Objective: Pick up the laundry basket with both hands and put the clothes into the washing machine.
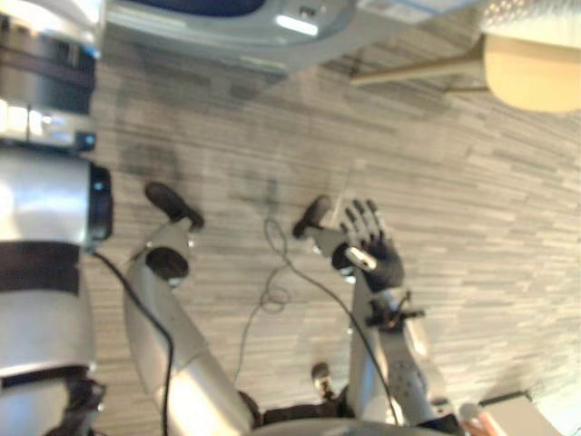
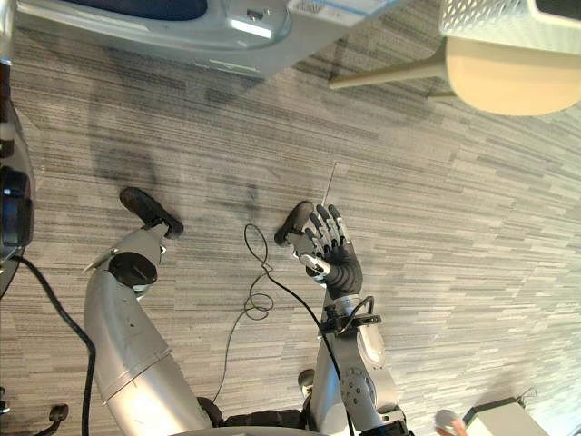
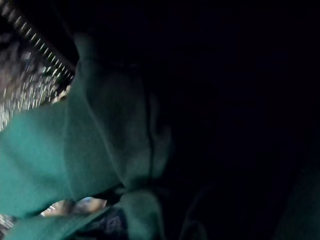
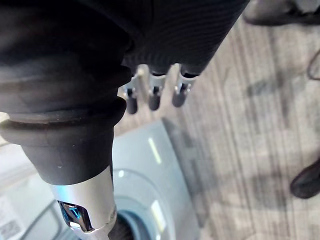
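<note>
The grey washing machine [image 1: 227, 27] stands at the far edge of the floor. My left arm runs up the left side of the eye views towards it. The left wrist view looks into a dark space with a perforated metal drum wall [image 3: 30, 75] and a green cloth [image 3: 60, 150] bunched close in front; whether that hand holds the cloth is hidden. My right hand [image 2: 329, 250] hangs over the floor with its fingers [image 4: 154, 97] straight and spread, holding nothing. The white perforated laundry basket [image 2: 508, 23] sits on a beige stool [image 2: 517, 77] at the far right, well away from both hands.
Grey plank flooring [image 2: 454, 227] spreads between the washing machine and the stool. A white box [image 2: 499, 420] lies at the lower right corner. The stool's leg [image 2: 390, 73] slants towards the machine.
</note>
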Available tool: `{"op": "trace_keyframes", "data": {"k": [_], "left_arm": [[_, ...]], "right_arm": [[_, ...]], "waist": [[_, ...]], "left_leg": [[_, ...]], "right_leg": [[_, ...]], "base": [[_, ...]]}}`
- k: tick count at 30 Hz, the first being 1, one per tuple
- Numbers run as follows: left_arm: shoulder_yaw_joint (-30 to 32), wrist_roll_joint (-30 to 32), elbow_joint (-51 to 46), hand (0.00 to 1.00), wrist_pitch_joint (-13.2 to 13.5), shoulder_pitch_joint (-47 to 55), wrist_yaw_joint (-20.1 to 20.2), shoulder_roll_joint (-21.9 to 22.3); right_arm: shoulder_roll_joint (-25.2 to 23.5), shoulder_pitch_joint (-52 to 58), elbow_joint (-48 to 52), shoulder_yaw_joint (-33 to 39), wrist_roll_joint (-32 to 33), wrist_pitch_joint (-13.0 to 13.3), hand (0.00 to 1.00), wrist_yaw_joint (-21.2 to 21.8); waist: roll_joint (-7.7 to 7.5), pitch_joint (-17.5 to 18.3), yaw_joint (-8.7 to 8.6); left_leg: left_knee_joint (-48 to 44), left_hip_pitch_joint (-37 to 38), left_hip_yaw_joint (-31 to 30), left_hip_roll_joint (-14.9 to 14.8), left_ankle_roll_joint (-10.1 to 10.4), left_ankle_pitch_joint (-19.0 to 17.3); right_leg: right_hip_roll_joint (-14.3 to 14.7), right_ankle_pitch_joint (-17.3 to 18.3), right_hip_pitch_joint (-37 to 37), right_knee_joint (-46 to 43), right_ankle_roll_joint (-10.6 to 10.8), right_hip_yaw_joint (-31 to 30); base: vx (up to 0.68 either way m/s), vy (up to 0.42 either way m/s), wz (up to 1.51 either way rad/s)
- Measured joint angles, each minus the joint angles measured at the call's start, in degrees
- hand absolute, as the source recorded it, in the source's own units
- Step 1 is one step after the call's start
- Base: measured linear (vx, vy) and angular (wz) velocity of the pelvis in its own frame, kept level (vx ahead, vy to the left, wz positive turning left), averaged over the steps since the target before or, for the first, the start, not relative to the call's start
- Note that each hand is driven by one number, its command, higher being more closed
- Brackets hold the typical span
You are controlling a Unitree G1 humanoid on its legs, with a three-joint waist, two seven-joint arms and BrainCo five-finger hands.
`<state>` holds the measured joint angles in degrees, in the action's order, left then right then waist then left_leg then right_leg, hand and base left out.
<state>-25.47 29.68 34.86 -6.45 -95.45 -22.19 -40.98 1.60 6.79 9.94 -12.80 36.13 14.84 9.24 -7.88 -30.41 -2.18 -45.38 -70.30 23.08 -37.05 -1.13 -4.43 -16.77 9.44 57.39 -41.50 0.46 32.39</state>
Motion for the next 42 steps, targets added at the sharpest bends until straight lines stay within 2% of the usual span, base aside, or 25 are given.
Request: {"op": "trace_keyframes", "data": {"k": [2,6,9,11,15,18,21,24,27,29,30,32,33,34,35,36,37,38,39,40,41,42], "left_arm": [[-0.43,7.55,2.02,0.0,-1.12,2.61,2.45,0.39],[1.95,8.63,2.04,0.0,-1.14,5.94,5.65,2.22],[6.05,3.12,3.19,0.0,-0.46,6.95,7.23,4.2],[7.66,-2.93,4.56,0.0,0.17,7.42,10.05,5.22],[11.41,-8.08,5.58,0.0,0.23,9.33,12.6,5.55],[14.08,-11.81,5.67,0.0,0.37,10.96,14.71,6.0],[17.99,-14.28,5.33,0.0,0.83,13.34,14.67,6.91],[26.66,-17.02,4.38,0.0,2.04,23.09,13.68,9.68],[38.72,-20.34,2.05,0.0,3.98,38.77,10.79,15.94],[44.83,-24.51,1.77,0.0,5.42,54.29,9.32,23.38],[45.63,-25.45,1.78,0.0,5.61,58.27,9.28,25.54],[45.07,-30.21,1.78,0.0,6.74,73.84,9.5,34.19],[44.17,-31.14,1.67,0.0,7.18,77.39,9.57,36.35],[41.42,-34.34,1.67,0.0,8.33,83.93,10.07,39.47],[39.41,-36.16,1.33,0.0,8.92,87.52,10.8,41.11],[36.77,-38.55,0.39,0.0,10.05,91.78,12.09,42.59],[35.52,-39.99,-0.54,0.0,11.27,95.45,13.02,42.66],[33.99,-41.64,-2.21,0.0,13.38,99.65,13.81,42.8],[31.92,-42.66,-3.32,0.0,14.35,102.43,14.81,42.58],[30.72,-42.65,-3.66,0.0,14.48,103.37,15.06,42.69],[28.59,-42.67,-4.07,0.0,14.54,105.0,15.81,42.73],[26.01,-42.9,-4.98,0.0,14.51,105.67,16.07,42.87]], "right_arm": [[-0.12,0.06,0.62,-0.09,1.16,0.92,0.0,-0.06],[-0.07,0.83,0.72,0.22,1.67,1.03,0.0,-0.07],[-0.05,1.68,1.05,0.53,1.59,0.34,0.0,-0.06],[-0.05,2.48,1.6,0.96,1.51,-0.44,0.0,-0.05],[-0.03,2.5,1.57,1.02,1.35,-1.8,0.0,0.07],[0.02,2.51,1.51,1.02,0.21,-2.52,0.0,0.49],[0.0,2.51,0.92,0.92,-0.39,-2.89,0.0,1.01],[-0.01,2.5,-0.59,0.88,-1.0,-2.95,0.0,0.94],[-0.06,2.34,-1.47,0.98,-2.65,-2.84,0.0,0.63],[0.01,2.37,-3.61,1.54,-5.26,-2.79,0.0,-1.02],[0.06,2.36,-4.2,1.99,-5.58,-2.79,0.0,-1.44],[1.05,2.24,-8.0,3.85,-8.37,-2.69,0.0,-3.39],[1.49,2.21,-9.23,4.56,-9.12,-2.67,0.0,-3.8],[2.32,2.08,-12.05,5.87,-10.53,-2.67,0.0,-5.15],[2.76,1.96,-14.04,6.69,-11.51,-2.67,0.0,-5.86],[3.34,1.93,-16.81,7.82,-12.96,-2.65,0.0,-6.75],[2.71,1.92,-19.65,8.19,-14.25,-2.58,0.0,-6.94],[2.01,1.58,-21.85,8.36,-15.18,-2.63,0.0,-7.36],[1.33,2.43,-22.26,8.99,-15.54,-2.77,0.0,-8.06],[1.08,2.87,-22.38,9.53,-15.69,-2.8,0.0,-8.25],[0.77,3.48,-22.65,10.22,-16.07,-2.81,0.0,-8.98],[-0.05,3.91,-22.61,11.26,-16.1,-2.88,0.0,-9.78]], "waist": [[-0.04,0.03,-0.32],[-0.11,0.07,-0.3],[-0.11,0.07,-0.46],[-0.11,0.07,-0.78],[-0.13,0.08,-1.57],[-0.12,0.09,-1.53],[-0.1,0.09,-1.63],[0.02,0.15,-1.57],[0.21,0.35,-1.5],[0.42,1.35,-0.76],[0.54,1.47,-0.41],[2.35,3.46,1.15],[2.86,4.15,1.62],[4.02,5.27,2.7],[5.21,5.95,2.91],[6.51,7.32,2.74],[6.52,8.88,3.02],[7.37,9.63,3.64],[8.69,11.32,3.32],[9.27,12.52,3.04],[10.15,14.53,2.92],[11.27,15.63,2.85]], "left_leg": [[1.67,3.62,1.97,0.26,0.04,0.07],[3.51,6.62,3.6,0.88,0.26,0.22],[4.48,7.48,3.86,0.96,0.81,0.57],[4.77,7.93,3.93,0.92,1.13,0.77],[5.31,8.54,4.14,0.12,1.74,1.15],[5.69,9.12,4.28,0.04,2.19,1.47],[6.69,10.0,4.6,0.23,2.39,2.11],[8.31,13.68,5.23,0.59,3.1,2.81],[10.66,18.59,5.47,1.22,4.04,3.92],[12.98,23.93,6.21,1.69,5.17,4.85],[13.71,25.68,6.4,1.89,5.53,5.12],[19.07,31.92,6.52,4.11,6.15,8.03],[20.89,33.8,6.79,4.89,5.8,9.09],[24.46,37.44,8.17,7.08,2.82,12.98],[26.54,38.9,9.15,8.16,-0.56,17.42],[32.03,41.3,10.09,10.43,-3.59,24.8],[26.8,42.36,10.27,10.92,-2.62,20.23],[8.57,42.81,7.53,9.64,0.11,8.21],[-2.4,43.94,2.69,12.04,3.09,2.69],[-4.71,44.74,0.24,14.14,5.34,1.05],[-4.38,47.24,-3.51,17.44,8.94,-2.52],[0.15,50.67,-5.05,18.47,10.52,-6.56]], "right_leg": [[0.88,-1.56,-3.14,3.11,-0.2,0.33],[0.74,-1.89,-4.97,4.12,-0.28,0.4],[0.9,-1.89,-5.5,4.74,-0.28,0.38],[1.07,-1.89,-5.7,4.88,-0.28,0.29],[2.02,-1.92,-6.08,5.8,-0.31,0.12],[2.55,-1.92,-6.13,5.8,-0.32,-0.2],[2.58,-1.91,-6.52,5.72,-0.33,-0.22],[2.55,-1.65,-9.0,5.26,-0.73,-0.18],[2.68,-0.79,-12.76,4.55,-1.76,0.48],[2.91,1.27,-17.06,4.64,-1.67,0.63],[2.94,1.85,-18.44,4.66,-1.59,0.66],[2.79,4.15,-24.68,5.45,-1.22,2.13],[2.61,4.49,-26.31,5.66,-1.3,2.69],[1.63,5.49,-30.38,6.08,-1.37,4.29],[1.41,5.54,-33.23,6.85,-1.46,5.76],[1.69,5.33,-36.57,8.88,-1.81,6.9],[2.29,6.58,-40.2,12.77,-1.21,6.86],[2.31,7.01,-44.0,13.07,-1.06,7.23],[2.53,6.93,-46.02,13.46,-1.24,7.27],[2.73,6.74,-46.26,13.7,-1.44,7.04],[3.27,6.34,-46.26,13.84,-1.98,6.51],[4.13,5.94,-46.27,13.58,-2.54,5.92]], "base": [[0.04,0.043,0.0],[0.04,0.037,0.06],[0.0,0.0,0.0],[0.01,0.02,-0.04],[0.01,0.0,-0.09],[0.01,-0.002,-0.07],[0.01,0.0,0.03],[0.04,-0.01,0.11],[0.06,-0.052,0.2],[0.08,-0.079,0.2],[0.1,-0.13,0.3],[0.11,-0.14,0.57],[0.1,-0.139,0.91],[0.08,-0.16,1.04],[0.06,-0.161,1.54],[-0.04,-0.179,1.5],[-0.06,-0.177,1.14],[-0.05,-0.152,0.52],[-0.01,-0.075,0.1],[-0.03,0.02,-0.14],[-0.09,0.036,-0.32],[-0.1,0.043,-0.36]]}}
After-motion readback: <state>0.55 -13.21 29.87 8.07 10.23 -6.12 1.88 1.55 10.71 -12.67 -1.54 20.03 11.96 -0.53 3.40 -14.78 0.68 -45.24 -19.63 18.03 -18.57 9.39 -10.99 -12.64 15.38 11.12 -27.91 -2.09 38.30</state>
